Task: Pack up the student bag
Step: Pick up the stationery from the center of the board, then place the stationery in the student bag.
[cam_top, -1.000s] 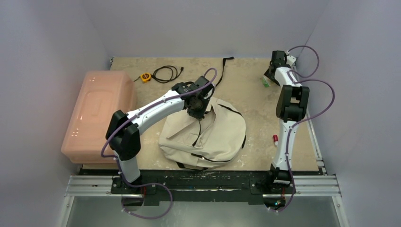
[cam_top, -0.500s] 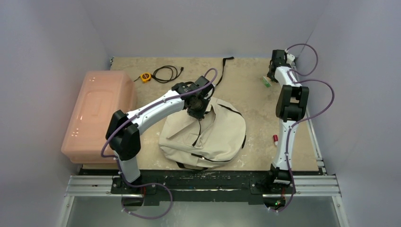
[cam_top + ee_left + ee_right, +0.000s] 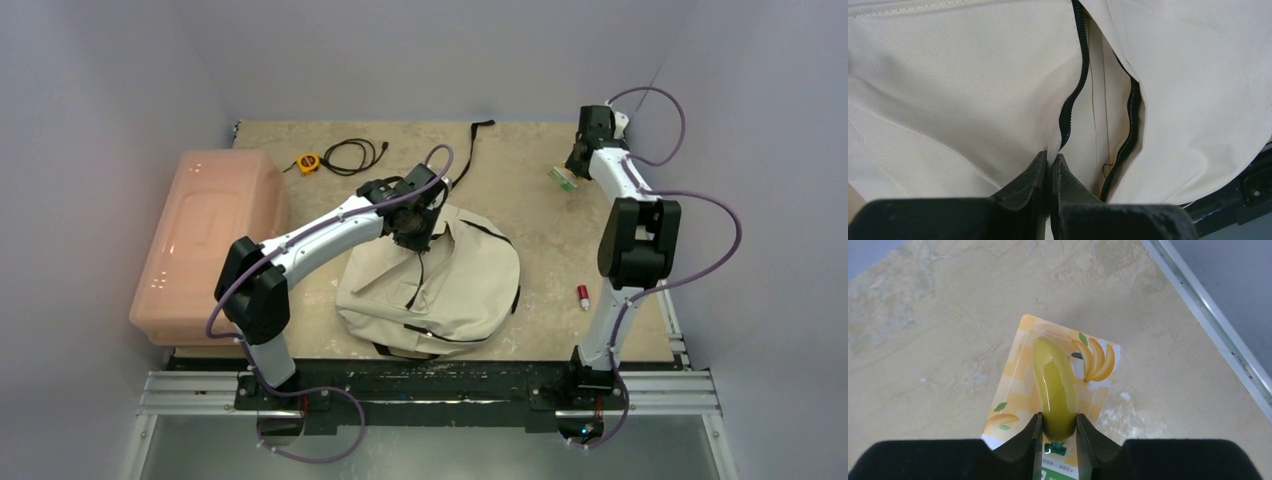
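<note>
Yellow banana packet (image 3: 1055,382) is sitting freshly clamped in the right gripper (image 3: 1058,427); left gripper (image 3: 1050,162) is pinching the bag (image 3: 948,100) open for it.

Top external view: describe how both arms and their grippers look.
The left arm and right arm have slim white links between bulky black joint housings, each trailed by a looping purple cable. The left gripper and right gripper have matte black wedge-shaped fingers tapering to the tips.
</note>
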Robot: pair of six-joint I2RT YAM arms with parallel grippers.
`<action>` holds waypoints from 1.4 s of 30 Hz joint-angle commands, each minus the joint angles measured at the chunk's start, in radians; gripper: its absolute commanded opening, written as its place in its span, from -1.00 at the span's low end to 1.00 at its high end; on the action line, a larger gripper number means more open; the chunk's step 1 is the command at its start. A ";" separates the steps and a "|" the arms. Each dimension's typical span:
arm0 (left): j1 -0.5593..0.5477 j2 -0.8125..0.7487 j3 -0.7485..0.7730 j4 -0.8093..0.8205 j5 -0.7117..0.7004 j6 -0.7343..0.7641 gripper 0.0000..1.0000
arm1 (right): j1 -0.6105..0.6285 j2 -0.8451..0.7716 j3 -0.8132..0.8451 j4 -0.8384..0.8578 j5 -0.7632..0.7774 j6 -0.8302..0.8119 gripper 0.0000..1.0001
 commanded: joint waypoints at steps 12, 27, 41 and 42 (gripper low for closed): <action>0.034 -0.022 0.034 0.027 0.025 -0.005 -1.00 | 0.407 -0.682 -0.562 0.052 -0.245 -0.133 -1.00; 0.033 -0.084 0.010 0.038 0.031 0.011 -1.00 | 0.780 -0.791 -0.653 -0.096 -0.408 -0.155 -1.00; 0.024 -0.129 -0.020 0.066 0.079 0.006 -1.00 | 0.800 -0.566 -0.495 -0.047 -0.317 0.068 -1.00; 0.019 -0.129 -0.021 0.066 0.081 0.008 -1.00 | 0.796 -0.555 -0.489 -0.020 -0.308 0.086 -1.00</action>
